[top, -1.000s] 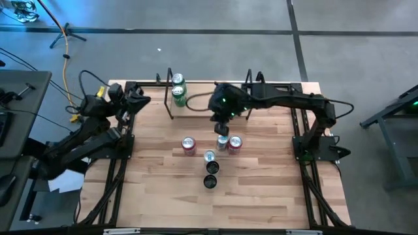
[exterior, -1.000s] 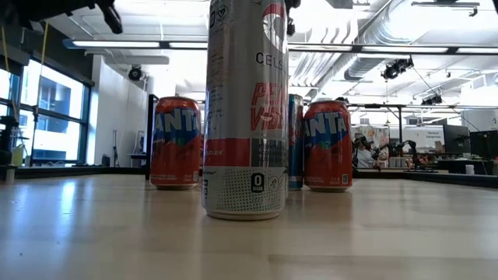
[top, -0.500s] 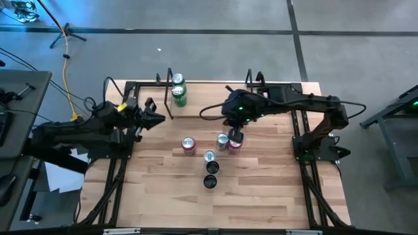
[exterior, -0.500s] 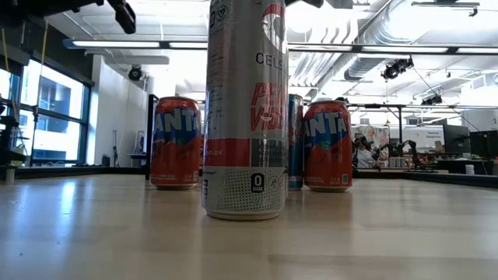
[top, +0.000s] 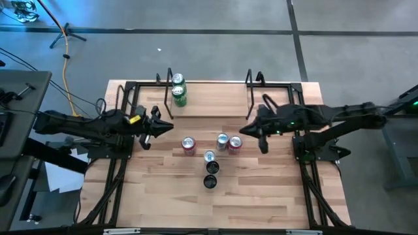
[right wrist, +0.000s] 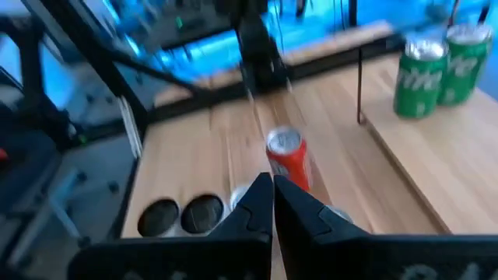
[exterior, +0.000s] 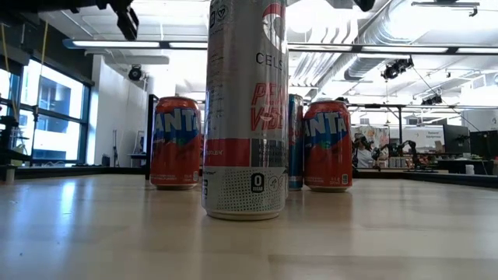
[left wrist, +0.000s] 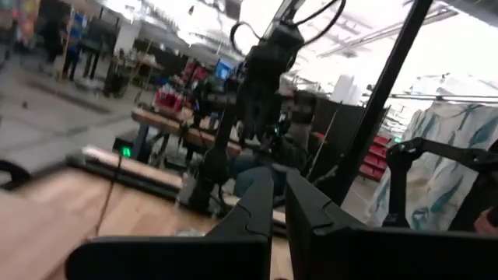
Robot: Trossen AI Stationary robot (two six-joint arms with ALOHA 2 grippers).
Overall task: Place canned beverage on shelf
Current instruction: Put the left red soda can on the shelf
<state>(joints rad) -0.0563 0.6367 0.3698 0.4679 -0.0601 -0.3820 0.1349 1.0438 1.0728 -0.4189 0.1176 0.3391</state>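
Grey concrete floor surrounded the pale butcher-block tabletop (top: 261,196), its planks smooth and lightly grained. At the tabletop's 12 o'clock edge sat the shelf (top: 209,104), a low pale-wood board with a black wire upright at each end, and two green cans (top: 178,91) already stood at its 9 o'clock end. Near the tabletop's centre the rest waited: a red can (top: 189,145) at 9 o'clock of the group, a silver-topped can (top: 223,141) touching another red can (top: 234,144) at 3 o'clock, a slim tall can (top: 209,156) just beside them toward 6 o'clock, then two dark-topped cans (top: 211,175) in line below.

Such cans were probably thin aluminium, rigid if full yet easy to dent, glossy and likely slippery; a hold across the straight cylindrical wall at mid-height, not the rim, seemed safest, and a tall slim one would tip most readily.

Left tool (top: 168,126) hovered at 9 o'clock of the group, fingers pressed together and holding nothing. Right tool (top: 235,132) hung at 3 o'clock, just beside the red can, likewise pressed together and empty.
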